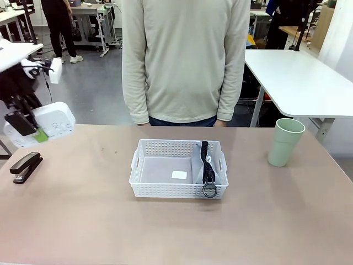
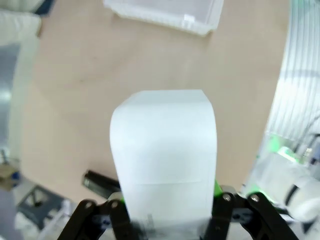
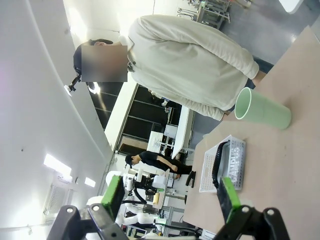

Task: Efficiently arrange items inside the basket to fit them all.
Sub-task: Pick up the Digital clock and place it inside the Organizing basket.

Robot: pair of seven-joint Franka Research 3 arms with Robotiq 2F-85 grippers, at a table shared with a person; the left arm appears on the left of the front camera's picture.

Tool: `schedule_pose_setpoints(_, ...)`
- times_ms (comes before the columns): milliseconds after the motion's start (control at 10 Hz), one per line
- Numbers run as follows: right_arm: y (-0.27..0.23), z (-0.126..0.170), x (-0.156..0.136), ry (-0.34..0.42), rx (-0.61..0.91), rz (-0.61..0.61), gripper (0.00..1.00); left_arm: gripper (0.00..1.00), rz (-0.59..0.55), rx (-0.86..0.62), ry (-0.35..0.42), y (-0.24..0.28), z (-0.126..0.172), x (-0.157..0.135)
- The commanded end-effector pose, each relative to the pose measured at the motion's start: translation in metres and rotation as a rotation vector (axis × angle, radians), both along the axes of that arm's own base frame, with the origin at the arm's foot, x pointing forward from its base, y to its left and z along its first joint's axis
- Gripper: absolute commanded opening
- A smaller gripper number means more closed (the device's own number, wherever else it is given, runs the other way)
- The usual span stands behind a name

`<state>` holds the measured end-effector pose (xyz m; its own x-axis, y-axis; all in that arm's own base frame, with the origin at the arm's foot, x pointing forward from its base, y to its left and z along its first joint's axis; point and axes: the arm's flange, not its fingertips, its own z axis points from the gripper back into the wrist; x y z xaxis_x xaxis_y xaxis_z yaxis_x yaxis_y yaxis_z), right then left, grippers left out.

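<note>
The left gripper (image 2: 167,197) clamps the white boxy device (image 2: 162,145) over the table's left end, near the small black stapler (image 1: 26,165). The right gripper (image 3: 171,195) stands wide, holding nothing. The grey pouch (image 1: 207,163) stands on edge in the basket's (image 1: 165,144) right end, and the pale green cup (image 1: 285,142) stands apart to its right.

white left arm (image 1: 14,54), black hand (image 1: 30,130), green pads (image 1: 41,135)
</note>
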<state>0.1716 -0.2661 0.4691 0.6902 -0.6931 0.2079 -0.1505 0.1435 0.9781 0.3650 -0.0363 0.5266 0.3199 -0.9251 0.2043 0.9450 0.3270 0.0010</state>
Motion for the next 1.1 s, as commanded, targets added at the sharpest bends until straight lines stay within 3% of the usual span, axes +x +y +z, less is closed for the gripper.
schedule_pose_setpoints(0,0.0,0.003,0.003,-0.036,-0.003,-0.008,1.0,0.0,-0.041,-0.018,-0.031,-0.003,0.0,0.007)
schedule_pose_setpoints(500,0.0,0.003,0.003,-0.036,-0.003,-0.008,1.0,0.0,-0.041,-0.018,-0.031,-0.003,0.0,0.007)
schedule_pose_setpoints(600,0.0,0.003,0.003,-0.036,-0.003,-0.008,1.0,0.53,-0.032,-0.023,-0.015,-0.008,-0.001,0.005)
schedule_pose_setpoints(800,0.0,0.003,0.003,-0.036,-0.003,-0.008,1.0,0.53,0.116,-0.106,0.012,-0.056,0.001,-0.019)
schedule_pose_setpoints(1000,0.0,0.003,0.003,-0.036,-0.003,-0.008,1.0,0.53,0.218,-0.03,0.003,-0.11,-0.004,-0.035)
